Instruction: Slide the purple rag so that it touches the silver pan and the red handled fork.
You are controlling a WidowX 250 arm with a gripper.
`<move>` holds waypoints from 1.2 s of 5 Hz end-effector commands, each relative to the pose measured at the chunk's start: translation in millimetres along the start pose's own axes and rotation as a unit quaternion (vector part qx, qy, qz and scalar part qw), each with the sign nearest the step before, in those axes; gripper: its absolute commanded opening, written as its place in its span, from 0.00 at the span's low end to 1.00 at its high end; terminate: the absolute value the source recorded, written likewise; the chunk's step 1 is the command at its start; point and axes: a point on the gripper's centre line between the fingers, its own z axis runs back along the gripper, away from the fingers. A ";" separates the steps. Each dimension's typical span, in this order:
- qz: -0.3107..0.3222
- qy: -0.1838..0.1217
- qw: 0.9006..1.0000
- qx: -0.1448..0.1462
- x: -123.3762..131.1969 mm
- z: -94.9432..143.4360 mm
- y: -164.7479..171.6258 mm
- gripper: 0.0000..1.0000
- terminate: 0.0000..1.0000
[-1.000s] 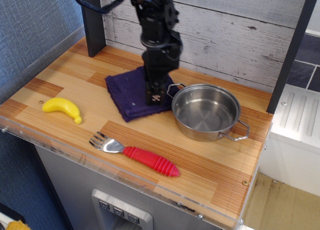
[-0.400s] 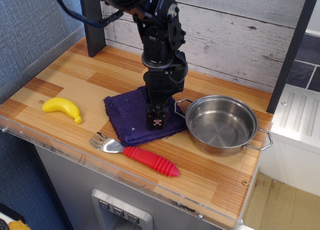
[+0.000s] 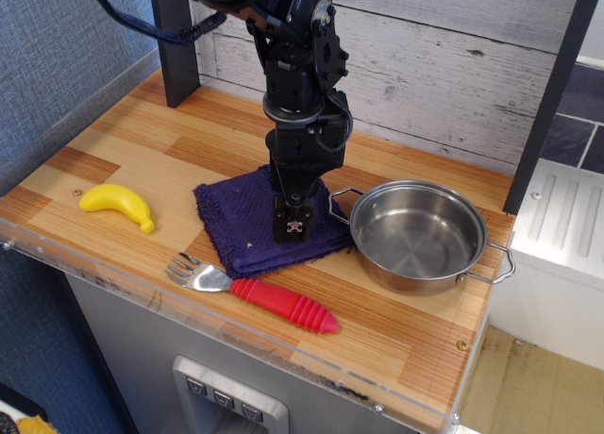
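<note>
The purple rag [image 3: 247, 225] lies flat on the wooden table, its right edge against the silver pan [image 3: 418, 236] and its front corner at the red handled fork [image 3: 253, 293]. My gripper [image 3: 293, 228] points straight down with its tip on or just above the rag's right part. Its fingers look close together; I cannot tell whether they pinch the cloth. The fork lies along the front edge, tines to the left, red handle to the right. The pan stands upright and empty at the right.
A yellow toy banana [image 3: 117, 206] lies at the left front. A dark post [image 3: 176, 40] stands at the back left and a plank wall [image 3: 453, 66] runs behind. The table's front edge [image 3: 236, 344] is close below the fork.
The rag slid toward the front and now reaches the fork. The pan moved right and forward. The gripper moved forward with the rag, then rose slightly.
</note>
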 end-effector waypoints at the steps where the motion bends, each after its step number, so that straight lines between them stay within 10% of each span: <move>1: 0.013 -0.012 0.996 0.089 -2.6 65.1 14.6 1.00 0.00; 2: 0.015 -0.020 0.991 0.128 -1.6 95.7 14.3 1.00 0.00; 5: 0.015 -0.020 0.991 0.128 -1.6 95.7 14.3 1.00 0.00; 6: 0.015 -0.020 0.991 0.128 -1.6 95.7 14.3 1.00 1.00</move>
